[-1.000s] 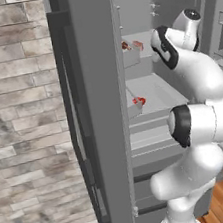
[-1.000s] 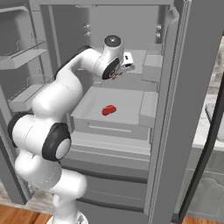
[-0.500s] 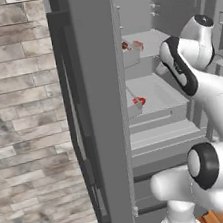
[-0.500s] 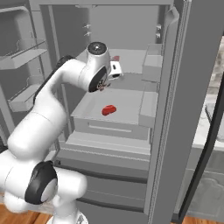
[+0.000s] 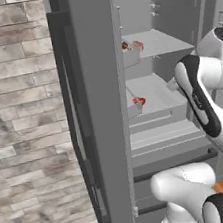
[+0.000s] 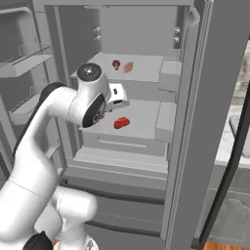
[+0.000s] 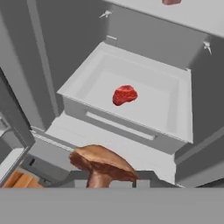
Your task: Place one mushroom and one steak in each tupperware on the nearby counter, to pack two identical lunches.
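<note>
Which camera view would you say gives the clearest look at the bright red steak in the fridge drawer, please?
The hand view: the red steak lies unobstructed in the middle of the open white drawer. The right base view shows it small, beside the arm. The left base view shows only a red sliver past the fridge wall.
</note>
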